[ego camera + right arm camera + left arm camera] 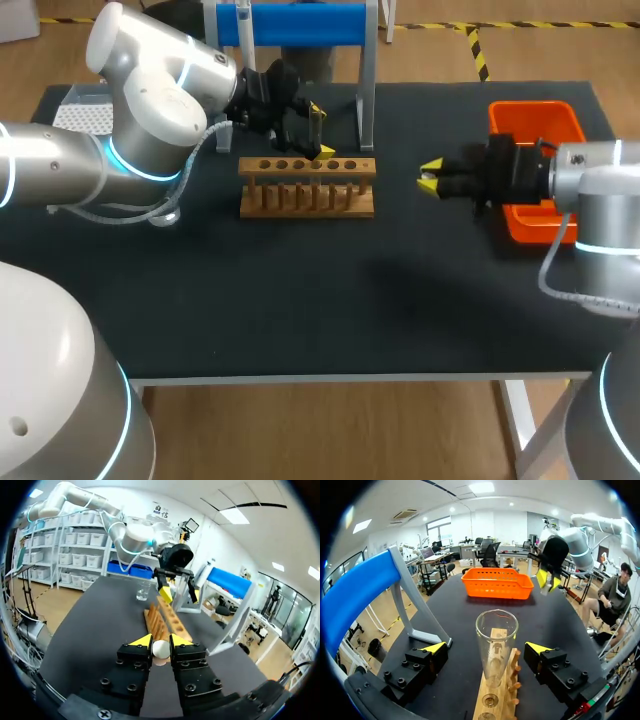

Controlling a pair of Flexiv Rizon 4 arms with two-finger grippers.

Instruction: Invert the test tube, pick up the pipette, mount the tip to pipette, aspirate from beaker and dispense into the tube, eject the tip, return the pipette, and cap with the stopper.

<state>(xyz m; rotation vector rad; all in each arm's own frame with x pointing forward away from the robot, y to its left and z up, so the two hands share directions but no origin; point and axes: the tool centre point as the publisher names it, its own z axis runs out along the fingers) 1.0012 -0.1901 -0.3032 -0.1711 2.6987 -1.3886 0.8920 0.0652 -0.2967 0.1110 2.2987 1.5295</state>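
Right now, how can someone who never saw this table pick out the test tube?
Find the wooden rack in the middle of the black table. The test tube stands upright in it, between the open fingers of the left gripper. It is the only clear glass thing in the rack.
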